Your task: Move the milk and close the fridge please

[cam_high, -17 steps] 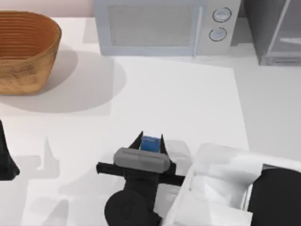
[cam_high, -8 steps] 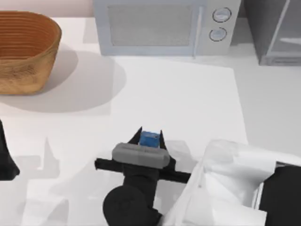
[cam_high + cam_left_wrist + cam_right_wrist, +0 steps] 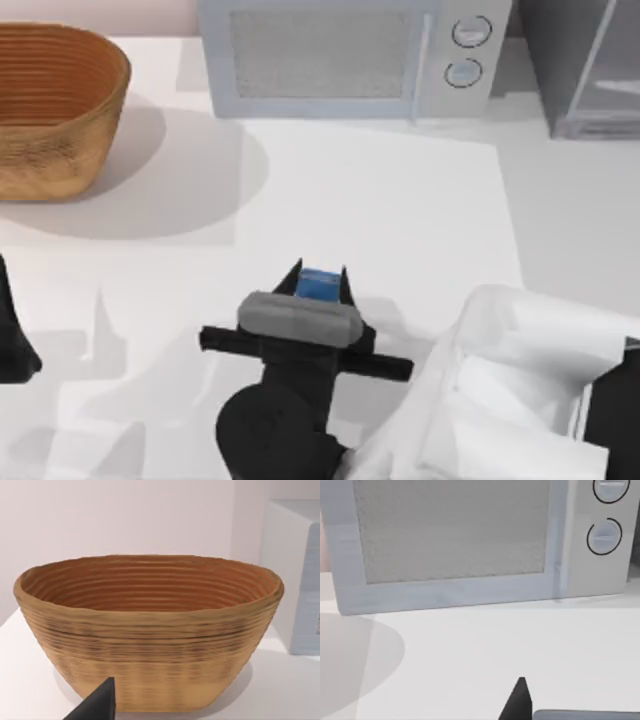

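Held the milk (image 3: 319, 284) between the two dark fingers of the right gripper (image 3: 320, 284), one finger (image 3: 290, 281) against each side of the blue carton, jaws drawn in narrow to its width. No lettering readable on the carton from above (only its blue top and a sliver of paler band). Sat low in the middle of the white table (image 3: 400, 220) in the top view, well short of the microwave (image 3: 345, 55) along the far edge. Carried two round knobs at the microwave's right end, with no marks legible on them; seen again in the right wrist view as a speckled grey door (image 3: 452, 530) and the knobs beside it, one dark fingertip (image 3: 518, 700) poking up in front. Stood at the far right corner, the fridge (image 3: 585, 65), dark grey with a pale framed panel, cut off by the frame. Rested at the far left, a woven basket (image 3: 55, 110). Parked at the table's left edge, the left gripper (image 3: 95, 705), facing the basket, its opening impossible to tell.
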Robot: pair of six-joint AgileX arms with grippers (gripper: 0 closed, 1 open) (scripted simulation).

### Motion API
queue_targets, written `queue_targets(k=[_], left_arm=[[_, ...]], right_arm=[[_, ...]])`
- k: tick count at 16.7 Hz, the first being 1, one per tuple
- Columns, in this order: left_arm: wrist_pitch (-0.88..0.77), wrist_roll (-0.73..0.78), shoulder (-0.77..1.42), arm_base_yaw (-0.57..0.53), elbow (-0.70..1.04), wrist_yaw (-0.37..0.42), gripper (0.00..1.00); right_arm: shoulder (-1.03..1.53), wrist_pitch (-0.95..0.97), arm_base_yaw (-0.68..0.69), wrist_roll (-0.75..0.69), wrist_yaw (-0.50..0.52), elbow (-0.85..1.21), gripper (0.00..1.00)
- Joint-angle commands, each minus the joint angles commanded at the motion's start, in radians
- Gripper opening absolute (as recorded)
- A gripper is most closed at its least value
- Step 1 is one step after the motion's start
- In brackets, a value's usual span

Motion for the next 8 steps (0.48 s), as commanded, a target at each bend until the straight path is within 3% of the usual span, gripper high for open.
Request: queue_targets(k=[4,8], left_arm=[[0.000,0.000,0.000,0.000,0.000,0.000,1.00],[0.000,0.000,0.000,0.000,0.000,0.000,1.00]], right_arm=[[-0.087,-0.006,-0.097,0.008,-0.088,-0.054,0.00],[-0.233,-0.040,-0.311,0.000,-0.322,-0.166,0.00]])
